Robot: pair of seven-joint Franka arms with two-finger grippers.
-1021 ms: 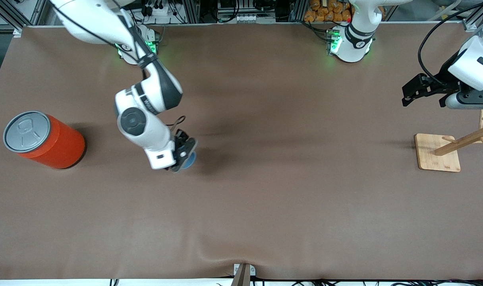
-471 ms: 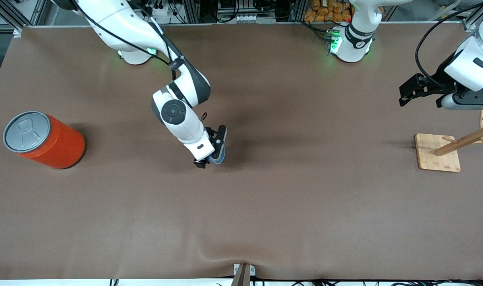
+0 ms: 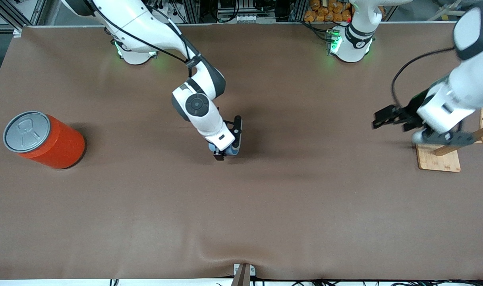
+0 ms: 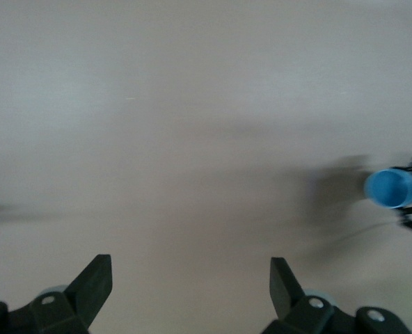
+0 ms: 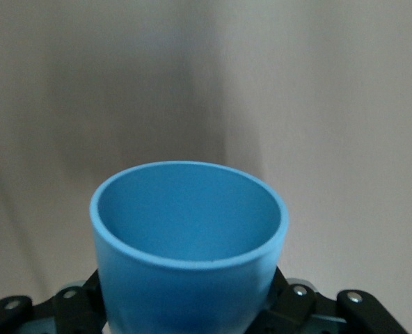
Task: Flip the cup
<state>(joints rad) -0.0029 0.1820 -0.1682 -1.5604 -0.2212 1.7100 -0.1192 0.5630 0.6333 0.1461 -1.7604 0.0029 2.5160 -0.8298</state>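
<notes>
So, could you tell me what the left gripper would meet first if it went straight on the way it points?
Probably only bare table. The open left gripper has nothing between its fingers; the cup, in the right gripper, sits off to one side.

Light-blue cup [image 5: 189, 247], orange can [image 3: 53, 145], brown table [image 3: 265, 206]

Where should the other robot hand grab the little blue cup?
Probably around its bare upper wall near the rim, coming from the open mouth's side. The right gripper already clamps the cup low down, by its base. The left gripper is open, over the table near the wooden stand.
</notes>
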